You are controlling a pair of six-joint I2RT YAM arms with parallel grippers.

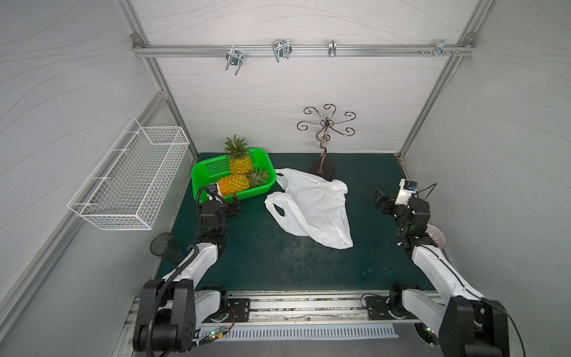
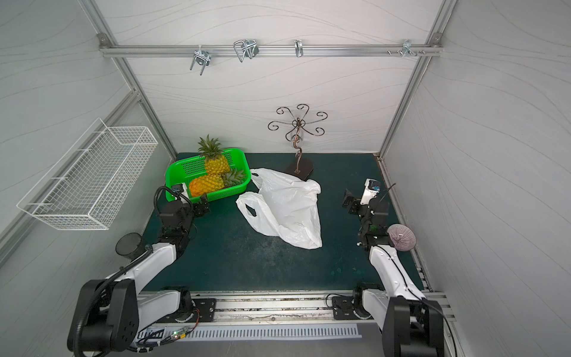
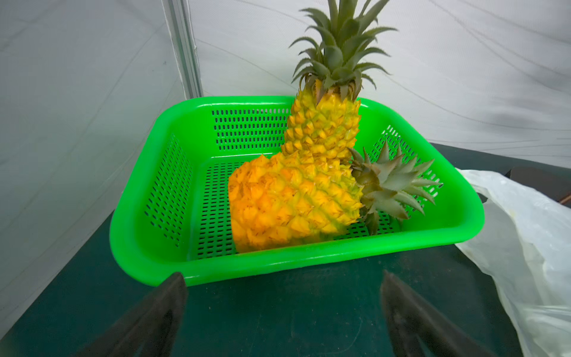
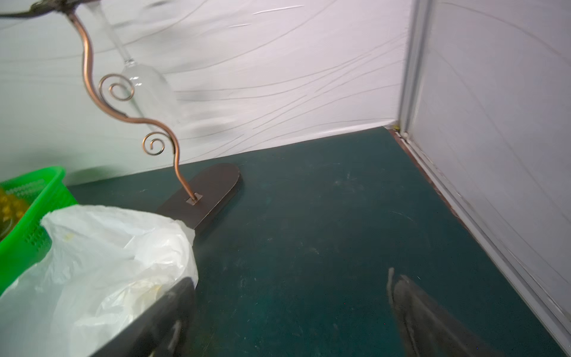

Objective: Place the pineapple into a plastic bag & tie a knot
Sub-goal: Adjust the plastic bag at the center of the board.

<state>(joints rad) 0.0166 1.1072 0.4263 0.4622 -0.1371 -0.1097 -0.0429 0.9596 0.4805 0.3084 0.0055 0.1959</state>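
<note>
Two yellow pineapples sit in a green basket (image 1: 213,166) at the back left: one upright (image 1: 240,163), one lying on its side (image 1: 233,184) (image 3: 293,201). The white plastic bag (image 1: 312,207) (image 2: 284,207) lies flat and crumpled on the green mat in the middle, its two handle loops (image 1: 279,210) apart; no knot shows. My left gripper (image 1: 234,206) (image 3: 282,275) is open and empty just in front of the basket's near rim. To the right of the bag my right gripper (image 1: 381,204) (image 4: 290,276) is open over bare mat, both fingers well clear of the bag.
A curly metal stand (image 1: 324,139) with a hanging glass (image 4: 145,86) stands behind the bag. A white wire basket (image 1: 133,179) hangs on the left wall. A dark cup (image 1: 163,245) is by the left arm, a ribbed shell (image 2: 401,236) by the right arm.
</note>
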